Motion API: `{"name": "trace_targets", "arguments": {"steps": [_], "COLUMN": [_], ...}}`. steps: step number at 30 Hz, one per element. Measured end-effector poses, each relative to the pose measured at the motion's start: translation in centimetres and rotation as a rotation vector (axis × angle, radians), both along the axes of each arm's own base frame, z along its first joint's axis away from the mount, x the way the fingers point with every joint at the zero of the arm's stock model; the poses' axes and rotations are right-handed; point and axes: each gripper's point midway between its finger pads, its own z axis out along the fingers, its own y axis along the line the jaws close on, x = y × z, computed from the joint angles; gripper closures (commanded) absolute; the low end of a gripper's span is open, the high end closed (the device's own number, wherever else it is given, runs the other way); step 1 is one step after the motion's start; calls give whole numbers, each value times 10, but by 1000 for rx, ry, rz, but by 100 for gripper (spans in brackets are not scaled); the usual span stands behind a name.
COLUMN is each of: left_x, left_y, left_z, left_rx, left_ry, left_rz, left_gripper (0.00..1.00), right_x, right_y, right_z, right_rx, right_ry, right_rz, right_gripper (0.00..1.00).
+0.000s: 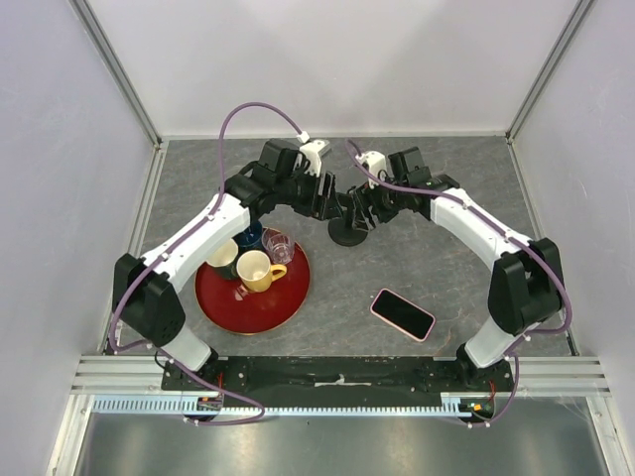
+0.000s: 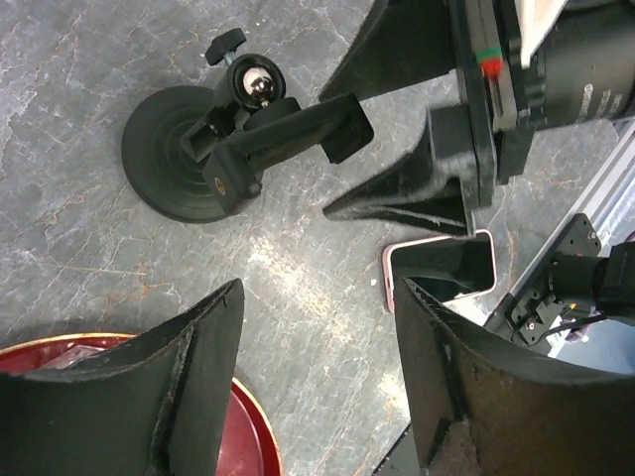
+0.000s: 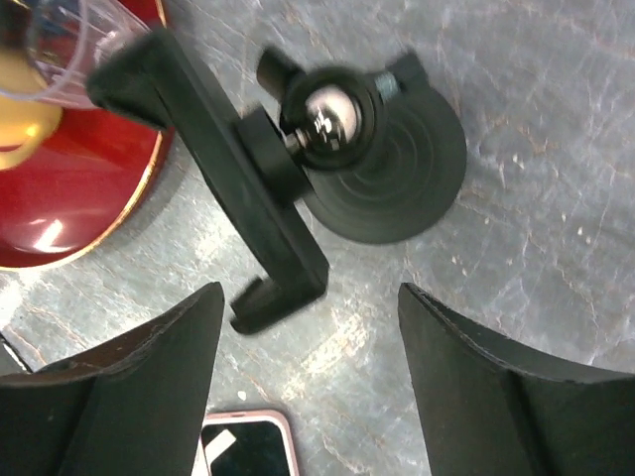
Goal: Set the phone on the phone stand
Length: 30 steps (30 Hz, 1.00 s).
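Observation:
The phone (image 1: 403, 313), black screen with a pink rim, lies flat on the grey table near the front right. It also shows in the left wrist view (image 2: 442, 270) and the right wrist view (image 3: 248, 448). The black phone stand (image 1: 348, 226) stands mid-table on its round disc base; its clamp head shows in the left wrist view (image 2: 283, 139) and the right wrist view (image 3: 223, 169). My left gripper (image 1: 324, 197) is open and empty, just left of the stand. My right gripper (image 1: 363, 207) is open and empty, just right of it.
A red round tray (image 1: 253, 288) left of the stand holds a dark mug (image 1: 223, 256), a yellow mug (image 1: 258, 270) and a clear glass (image 1: 278, 244). Aluminium rails edge the table at the left (image 1: 147, 203) and front (image 1: 337, 377).

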Motion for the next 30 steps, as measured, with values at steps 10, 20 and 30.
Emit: {"name": "trace_targets", "arguments": {"steps": [10, 20, 30], "left_x": [21, 38, 17], "left_y": [1, -2, 4], "left_z": [-9, -2, -11], "left_rx": [-77, -188, -265], "left_ry": [67, 172, 243], "left_rz": [50, 112, 72], "left_gripper": [20, 14, 16], "right_x": [-29, -29, -21], "right_y": [-24, -9, -18], "right_z": [10, 42, 26], "right_rx": [64, 472, 865], "right_ry": [0, 70, 256], "right_rz": [-283, -557, -811], "right_gripper": [11, 2, 13]}}
